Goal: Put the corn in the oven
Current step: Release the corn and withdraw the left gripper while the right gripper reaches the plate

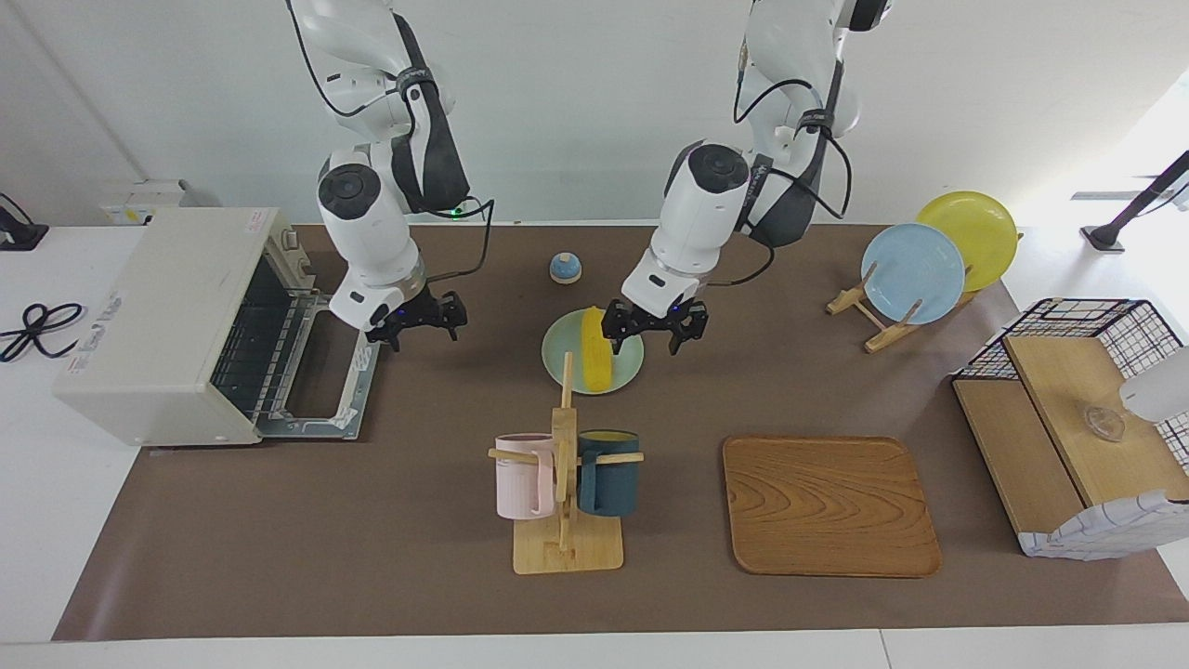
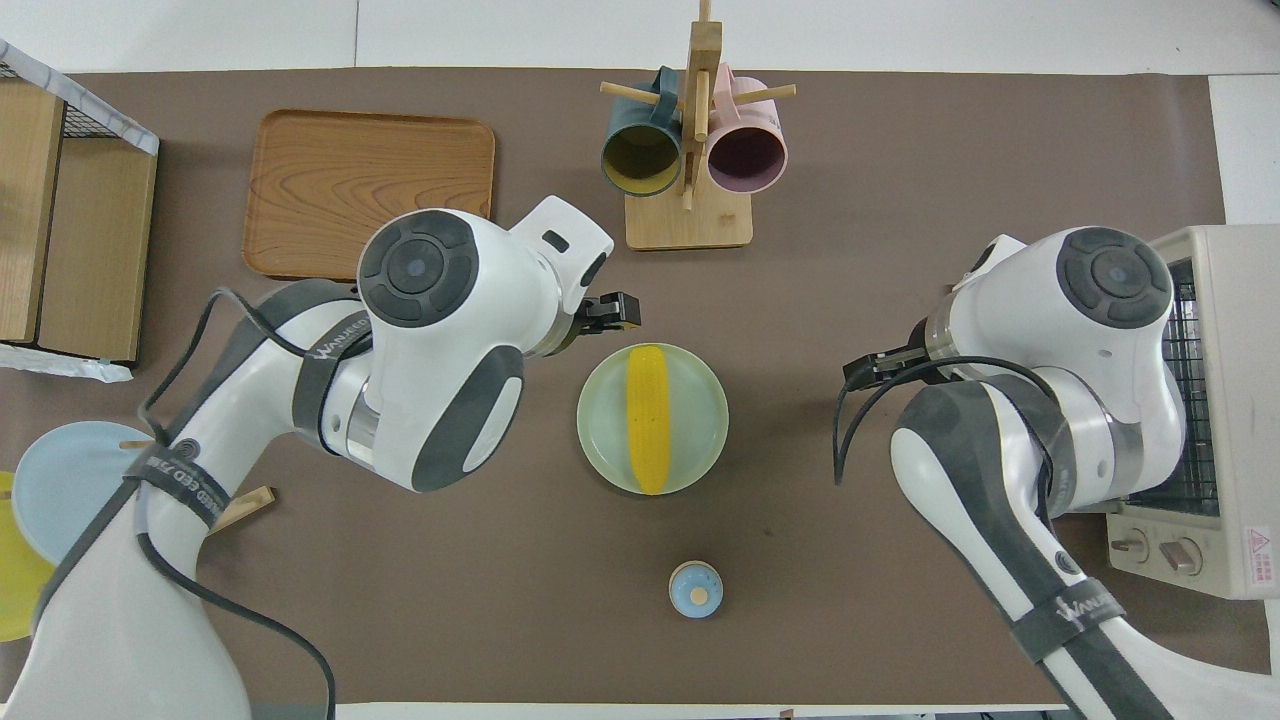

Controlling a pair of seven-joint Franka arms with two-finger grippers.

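My left gripper (image 1: 655, 331) hangs in the air over the table, just beside the pale green plate (image 1: 557, 358) on the side toward the left arm's end, and its fingers are spread wide with nothing between them. In the overhead view only its dark tip (image 2: 612, 312) shows past the bulk of my wrist, just off the plate's rim (image 2: 598, 455). The corn (image 1: 595, 360) lies flat on that plate, its length running from the robots' side toward the mug stand, apart from both of my grippers; from above I see the whole yellow cob (image 2: 647, 417) uncovered, one tapered end close to the plate's edge on the robots' side.

My right gripper (image 1: 415, 321) is up over the table beside the oven's lowered door (image 1: 320, 401), and its fingers are also spread wide and empty. The oven (image 1: 163, 321) stands at the right arm's end of the table with its door folded down flat and its wire rack (image 1: 255, 358) showing inside.

The wooden mug stand (image 1: 565, 520) with a pink mug (image 1: 523, 476) and a dark blue mug (image 1: 608, 471) stands farther from the robots than the plate. A small blue knob-topped lid (image 1: 565, 268) sits nearer to the robots than the plate. The wooden tray (image 1: 829, 506) lies toward the left arm's end
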